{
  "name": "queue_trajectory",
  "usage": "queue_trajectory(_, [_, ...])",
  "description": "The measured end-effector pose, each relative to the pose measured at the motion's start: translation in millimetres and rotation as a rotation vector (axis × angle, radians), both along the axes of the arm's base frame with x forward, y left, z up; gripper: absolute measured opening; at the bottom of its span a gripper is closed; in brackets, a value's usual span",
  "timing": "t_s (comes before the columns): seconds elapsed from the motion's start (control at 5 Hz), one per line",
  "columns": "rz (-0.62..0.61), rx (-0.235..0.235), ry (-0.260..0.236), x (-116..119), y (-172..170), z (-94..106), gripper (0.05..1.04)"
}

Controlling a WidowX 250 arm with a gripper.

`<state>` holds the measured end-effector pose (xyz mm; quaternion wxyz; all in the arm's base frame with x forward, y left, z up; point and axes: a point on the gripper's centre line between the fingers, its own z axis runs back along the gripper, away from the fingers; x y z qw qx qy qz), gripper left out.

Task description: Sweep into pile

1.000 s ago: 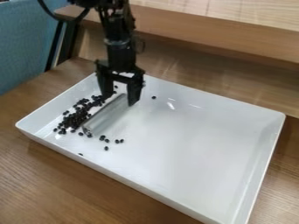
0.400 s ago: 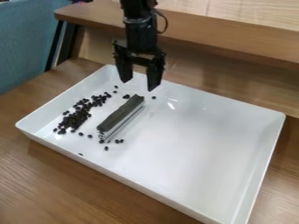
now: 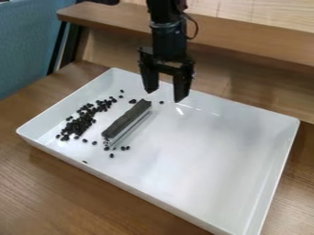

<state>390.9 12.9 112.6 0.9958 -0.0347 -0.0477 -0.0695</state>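
The black gripper [image 3: 165,94] hangs above the back part of the white tray [image 3: 202,151], open with nothing between its fingers. Left of and below it, a bar-shaped sweeper [image 3: 127,120], dark on top with a silvery lower side, lies slantwise in the tray, apart from the gripper. A loose pile of black beans [image 3: 81,123] stretches along the tray's left side. A few stray beans [image 3: 124,148] lie by the sweeper's near end, and others are scattered around its far end.
The tray's raised rim [image 3: 141,194] runs all around it on a wooden table [image 3: 55,183]. Behind stands a wooden ledge [image 3: 245,43]. A blue chair or panel [image 3: 27,41] is at the upper left.
The gripper has let go of the sweeper, risen and moved right. The sweeper has shifted slightly right of the bean pile and shows its dark side upward.
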Motion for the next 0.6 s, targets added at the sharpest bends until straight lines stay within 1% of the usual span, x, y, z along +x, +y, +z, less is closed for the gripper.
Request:
queue_trajectory(0.2, [-0.041,-0.017,0.01,-2.9,-18.9,3.6,0.999])
queue_trajectory(0.4, [-0.067,-0.023,-0.004,-5.6,-30.0,16.2,0.999])
queue_trajectory(0.6, [-0.081,-0.024,-0.007,-4.9,-36.0,19.3,0.999])
